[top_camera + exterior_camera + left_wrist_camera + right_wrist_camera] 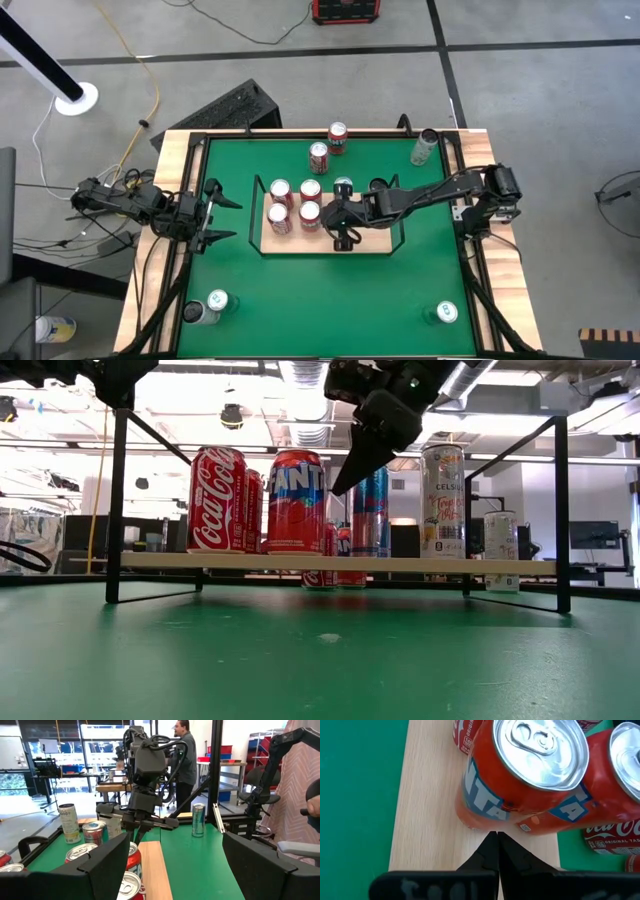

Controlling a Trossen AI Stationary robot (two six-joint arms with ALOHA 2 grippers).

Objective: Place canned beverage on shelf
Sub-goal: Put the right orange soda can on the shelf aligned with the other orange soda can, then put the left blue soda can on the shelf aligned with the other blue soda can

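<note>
Here the right gripper (496, 851), fingers pressed together, seemingly empty, hovers beside the Fanta can (520, 775).

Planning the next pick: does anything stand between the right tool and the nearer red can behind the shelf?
Yes. The shelf's rear red can and blue can stand between the shut right tool and that loose red can.

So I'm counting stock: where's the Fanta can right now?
The Fanta can stands upright on the shelf, beside the Coca-Cola can in the low view, with the shut right gripper just beside it.
</note>
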